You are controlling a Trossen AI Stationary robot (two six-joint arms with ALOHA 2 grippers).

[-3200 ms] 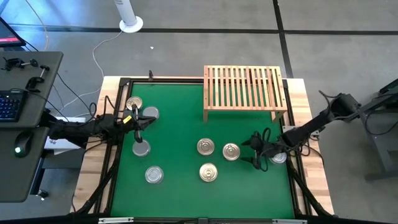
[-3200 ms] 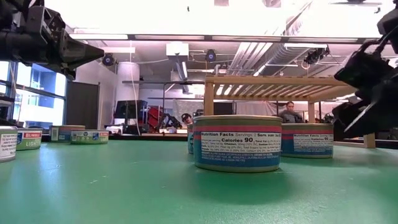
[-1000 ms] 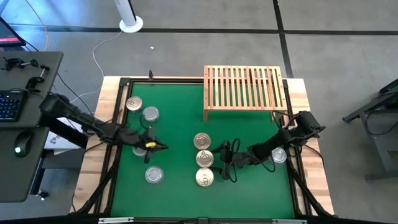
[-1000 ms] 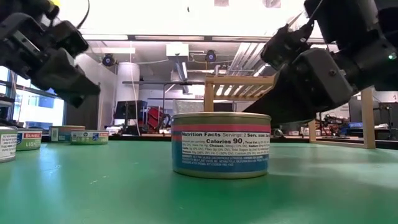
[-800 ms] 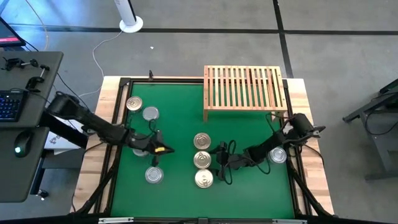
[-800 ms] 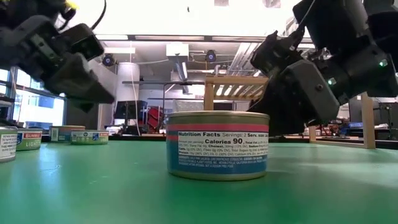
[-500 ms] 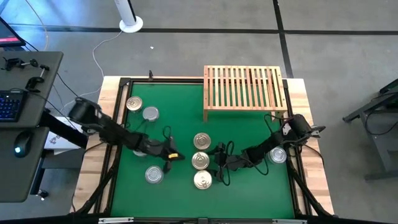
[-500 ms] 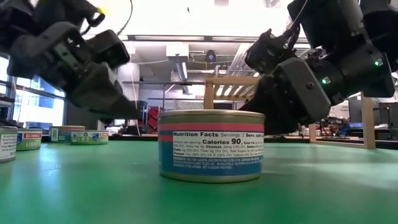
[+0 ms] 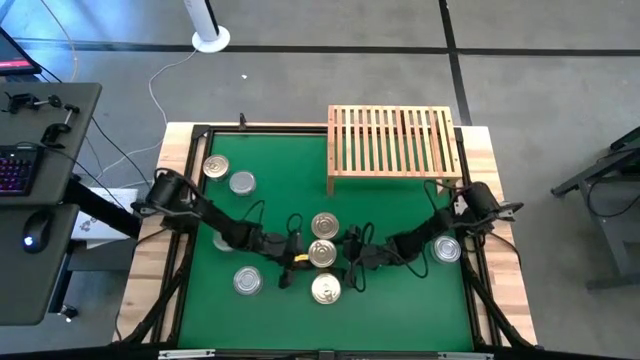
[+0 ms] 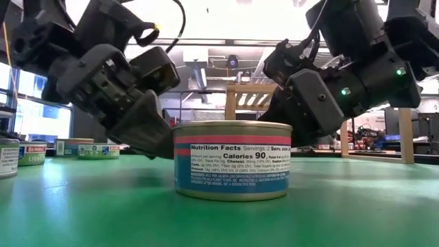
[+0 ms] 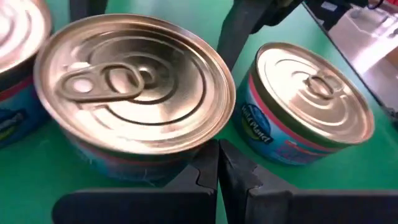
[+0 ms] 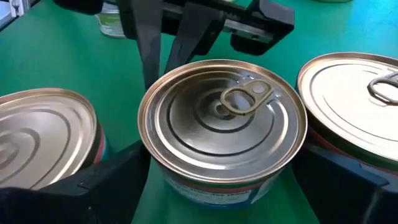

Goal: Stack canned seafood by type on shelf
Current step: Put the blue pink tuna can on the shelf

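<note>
Green felt covers the surface (image 9: 400, 300), and the tins are spread across it. Three gold-lidded tins stand in a short column near the middle: the far tin (image 9: 324, 226), the middle tin (image 9: 322, 254) and the near tin (image 9: 326, 290). The left hand (image 9: 291, 257) sits low just on the left side of the middle tin, its fingers (image 11: 208, 174) pressed together and holding nothing, the tips right against the tin's wall. The right hand (image 9: 352, 259) comes in from the opposite side, its fingers spread wide to either side of that same tin, which stands between them; I cannot tell whether they touch it.

From table height the near tin's label (image 10: 232, 167) fills the foreground, with both dark arms crowding in behind it.

One gold-lidded tin and one silver tin (image 9: 241, 183) sit near the far left corner, another silver tin (image 9: 247, 281) lies nearer the front left, and one more tin (image 9: 446, 249) rests by the right edge under the right arm. The slatted wooden shelf (image 9: 392, 141) stands at the far side of the surface with no tins on it.
</note>
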